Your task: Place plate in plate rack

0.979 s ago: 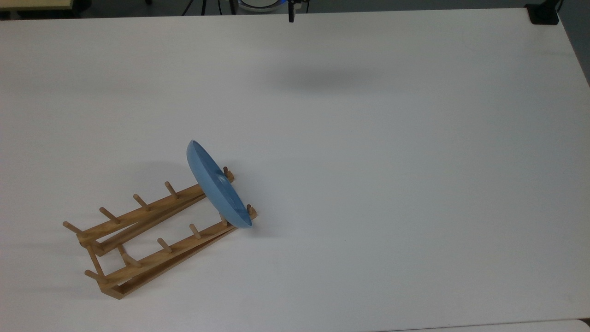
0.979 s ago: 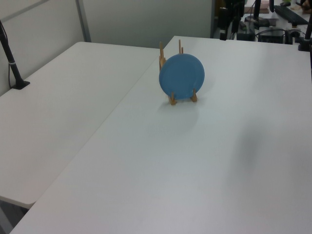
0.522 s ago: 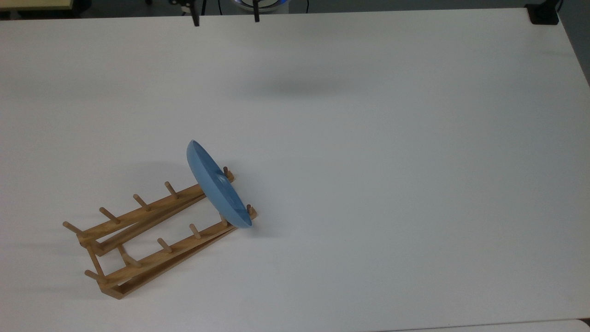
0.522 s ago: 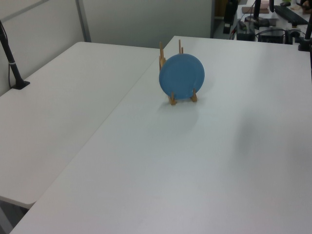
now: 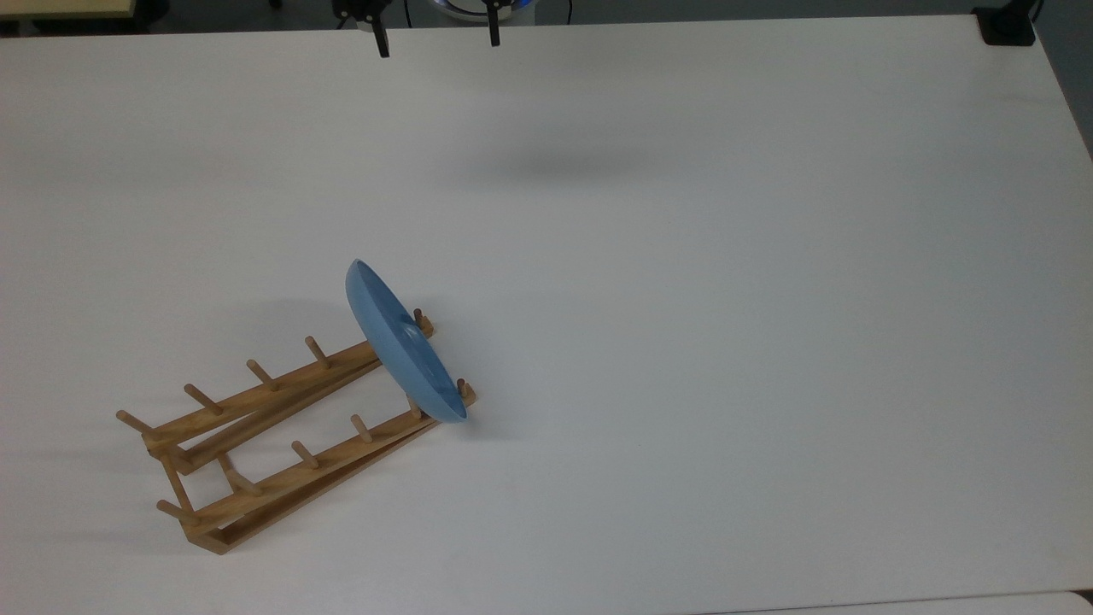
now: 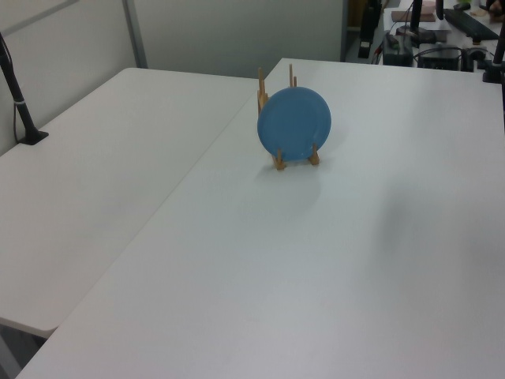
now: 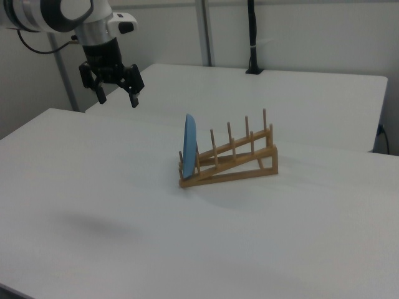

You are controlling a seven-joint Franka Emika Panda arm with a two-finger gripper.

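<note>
White worktop (image 5: 683, 299), second white table abutting it in the left view, grey partition walls behind. Plate (image 5: 401, 346) stands on edge in the plate rack (image 5: 282, 427), in the end slot at the rack's low end, leaning on the pegs. Placement step looks done. End effector (image 7: 116, 94) is high above the worktop, well apart from the rack, fingers (image 5: 382, 43) spread, nothing held. Next move likely just retreat to rest; calls for no contact. Black post (image 7: 252, 37) on the far table; nothing stands between arm and rack.
</note>
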